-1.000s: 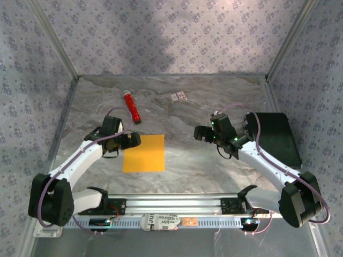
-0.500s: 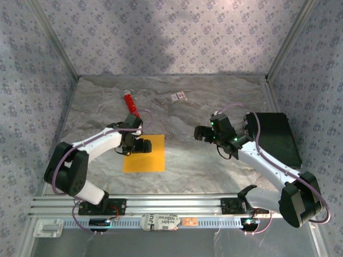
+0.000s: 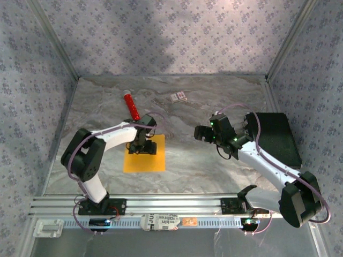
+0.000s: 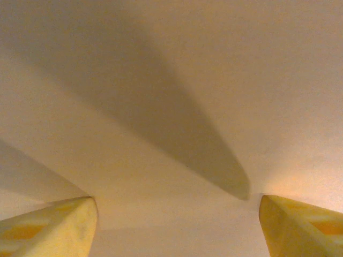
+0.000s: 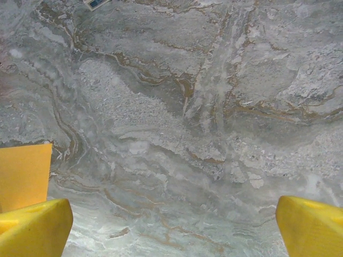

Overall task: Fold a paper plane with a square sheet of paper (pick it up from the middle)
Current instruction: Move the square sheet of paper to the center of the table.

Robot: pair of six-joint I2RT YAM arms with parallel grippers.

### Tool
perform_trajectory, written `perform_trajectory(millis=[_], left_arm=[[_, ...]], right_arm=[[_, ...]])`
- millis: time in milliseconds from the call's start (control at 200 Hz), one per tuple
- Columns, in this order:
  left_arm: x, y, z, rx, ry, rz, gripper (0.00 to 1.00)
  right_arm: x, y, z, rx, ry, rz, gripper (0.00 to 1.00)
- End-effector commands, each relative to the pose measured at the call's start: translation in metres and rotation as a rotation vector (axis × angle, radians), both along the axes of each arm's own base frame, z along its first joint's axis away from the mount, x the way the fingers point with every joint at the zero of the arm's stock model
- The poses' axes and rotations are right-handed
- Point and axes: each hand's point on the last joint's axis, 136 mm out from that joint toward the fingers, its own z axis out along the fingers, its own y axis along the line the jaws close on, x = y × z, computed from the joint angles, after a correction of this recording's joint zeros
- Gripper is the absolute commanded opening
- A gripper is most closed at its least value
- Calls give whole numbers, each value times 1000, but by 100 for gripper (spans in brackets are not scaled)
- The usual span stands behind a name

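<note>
The square sheet of paper (image 3: 142, 161) is orange-yellow and lies flat on the marble table, left of centre. My left gripper (image 3: 143, 147) points down over its middle. In the left wrist view the paper (image 4: 171, 80) lies close under the gripper (image 4: 177, 206), whose yellow fingers (image 4: 59, 227) stand wide apart on its surface; it is partly closed. My right gripper (image 3: 199, 134) hovers to the right of the sheet, apart from it. It is open (image 5: 174, 214) over bare marble, and a corner of the paper (image 5: 24, 174) shows at the left.
A red tube (image 3: 132, 107) lies behind the sheet and a small white card (image 3: 179, 97) sits further back. A black pad (image 3: 276, 138) lies at the right wall. A metal rail (image 3: 171, 203) runs along the near edge. Patterned walls close in three sides.
My left arm has swung right, from the sheet's left edge to over its middle, and its jaws have narrowed a little. The right arm has not moved.
</note>
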Motion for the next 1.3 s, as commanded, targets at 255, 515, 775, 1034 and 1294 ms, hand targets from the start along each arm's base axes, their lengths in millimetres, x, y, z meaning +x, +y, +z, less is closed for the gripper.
perform_trajectory(millis=[255, 515, 775, 1034, 1294], left_arm=[[-8, -82, -13, 22, 36, -35, 77], [4, -128, 2, -3, -5, -5, 80], [13, -125, 17, -28, -17, 11, 83], [13, -122, 12, 14, -11, 33, 84], [13, -130, 11, 32, -3, 12, 84]], right_arm=[[-11, -32, 6, -45, -33, -118, 99], [-14, -40, 0, 30, 17, -98, 99], [-18, -34, 1, 85, -20, -44, 99], [-16, -36, -3, 81, -11, -63, 99], [-15, -39, -9, 72, 13, -83, 99]])
